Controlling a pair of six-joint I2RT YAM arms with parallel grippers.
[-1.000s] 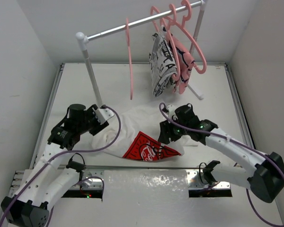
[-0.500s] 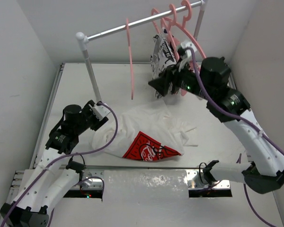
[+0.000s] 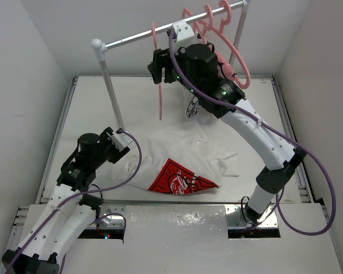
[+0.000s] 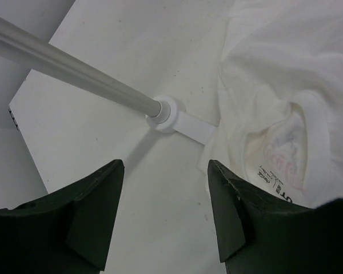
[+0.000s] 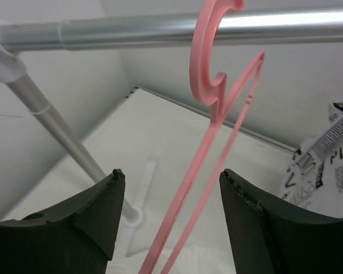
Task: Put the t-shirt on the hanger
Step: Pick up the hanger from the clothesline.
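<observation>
Currently the t-shirt (image 3: 183,151) lies crumpled on the worktop (image 3: 94,105). Its red panel (image 3: 180,180) faces the near edge and its neck opening (image 4: 280,148) is turned toward the left arm. Nothing holds it. The hanger (image 3: 158,80) hangs bare by its hook from the rail (image 3: 134,37), well apart from the shirt. It is to the left of the patterned garment (image 5: 326,154).

Step in hand: fetching the hanger, as judged from the arm positions.
- The right gripper (image 5: 170,182) is raised to the rail. Its jaws stand open, and the hanger's neck and sloping arms pass between them. No contact is visible.
- The left gripper (image 4: 166,171) is open and empty. It sits low over the worktop, just beside the neck opening and near the rack foot (image 4: 168,111).

Next move, as judged:
1. Close the right gripper on the hanger just below the hook, where the thin plastic is stiffest.
2. Lift until the hook clears the rail, then carry the hanger down to the shirt.
3. Use the left gripper to pinch the collar edge so that the neck opening is held wide for the hanger arm to enter.

Caution: the hanger swings freely, so an off-centre closing is likely to push it aside.
</observation>
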